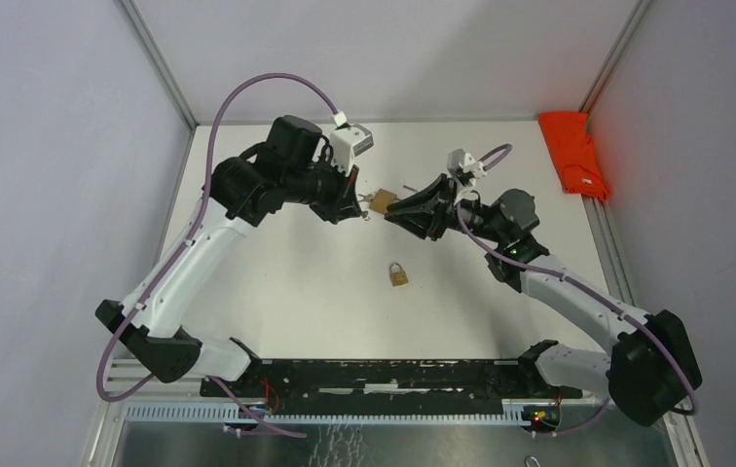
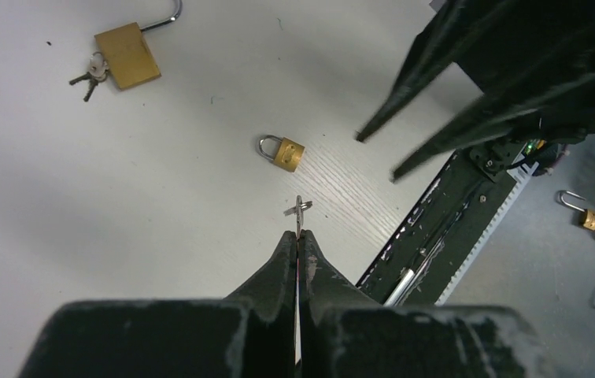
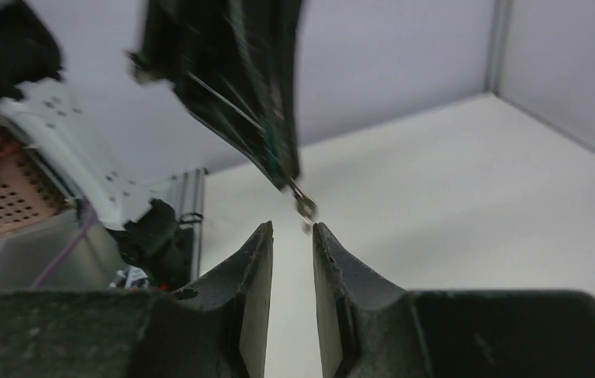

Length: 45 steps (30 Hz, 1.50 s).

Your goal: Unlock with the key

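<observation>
Mid-air meeting of my two arms above the desk (image 2: 58, 197). My left hand (image 2: 298, 235) is pressed together on a small key (image 2: 299, 211), whose tip sticks out beyond the fingertips. My right hand (image 3: 292, 232) faces it with its fingers apart and nothing between them, the key just past their tips. The small brass padlock (image 2: 282, 151) lies flat on the desk below the key, shackle seated. A larger padlock (image 2: 127, 53) lies farther off, shackle swung open, a bunch of keys (image 2: 90, 75) at its body. An orange cloth (image 1: 573, 151) sits in the far right corner.
</observation>
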Each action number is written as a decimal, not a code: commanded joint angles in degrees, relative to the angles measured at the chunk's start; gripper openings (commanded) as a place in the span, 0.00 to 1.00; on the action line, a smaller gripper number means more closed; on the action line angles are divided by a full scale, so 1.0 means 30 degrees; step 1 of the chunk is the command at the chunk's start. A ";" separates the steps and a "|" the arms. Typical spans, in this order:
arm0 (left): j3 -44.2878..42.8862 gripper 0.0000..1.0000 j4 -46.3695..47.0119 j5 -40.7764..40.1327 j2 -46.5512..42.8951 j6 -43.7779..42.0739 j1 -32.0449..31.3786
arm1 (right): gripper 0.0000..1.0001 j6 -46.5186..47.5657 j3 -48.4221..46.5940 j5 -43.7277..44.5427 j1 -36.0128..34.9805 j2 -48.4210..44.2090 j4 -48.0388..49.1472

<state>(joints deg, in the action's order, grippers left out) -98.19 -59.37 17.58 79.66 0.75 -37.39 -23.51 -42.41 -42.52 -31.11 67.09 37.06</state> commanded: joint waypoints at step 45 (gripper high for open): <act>0.1205 0.02 0.3208 0.5219 -0.2271 -0.1072 -0.0037 | 0.27 -1.2350 -0.1785 -0.3629 -0.0125 0.6506 1.8410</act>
<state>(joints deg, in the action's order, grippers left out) -94.37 -52.10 31.05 73.23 0.36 -37.36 -58.83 -45.15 -52.53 -31.14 85.69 85.21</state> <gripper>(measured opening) 0.026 0.278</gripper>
